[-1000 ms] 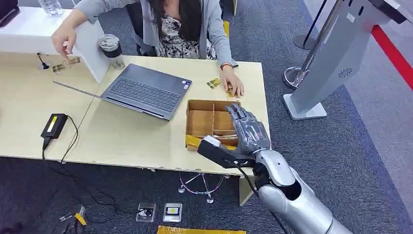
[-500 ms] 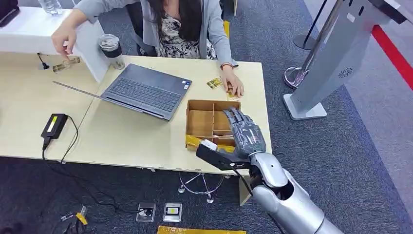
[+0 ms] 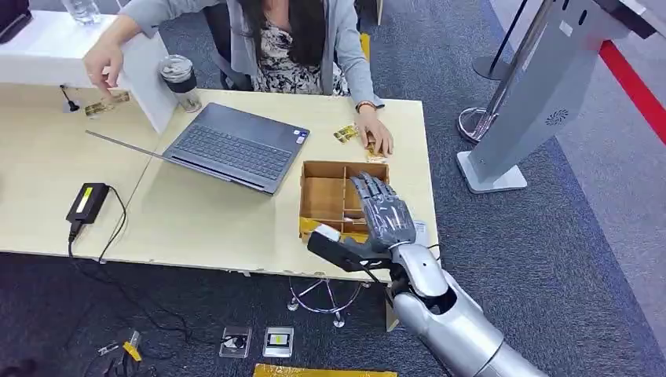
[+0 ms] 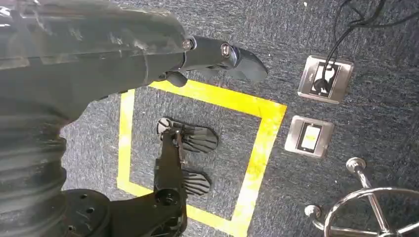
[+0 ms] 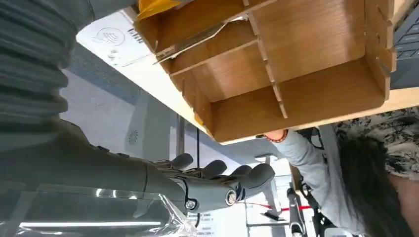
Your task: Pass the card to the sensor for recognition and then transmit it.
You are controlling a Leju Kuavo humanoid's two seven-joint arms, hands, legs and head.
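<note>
Right hand [image 3: 385, 216] (fingers apart) hovers over wooden box [image 3: 323, 196].

An open laptop [image 3: 236, 148] lies beside a tumbler [image 3: 179, 81].

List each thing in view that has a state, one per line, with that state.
laptop: open, lying flat on the table.
wooden box: lidless, divided into compartments, far ones empty.
cup: upright, lid on.
right robot hand: fingers extended over the wooden box, holding nothing.
left robot hand: hanging above the floor, holding nothing.
person's hand: resting on cards on the table.
</note>
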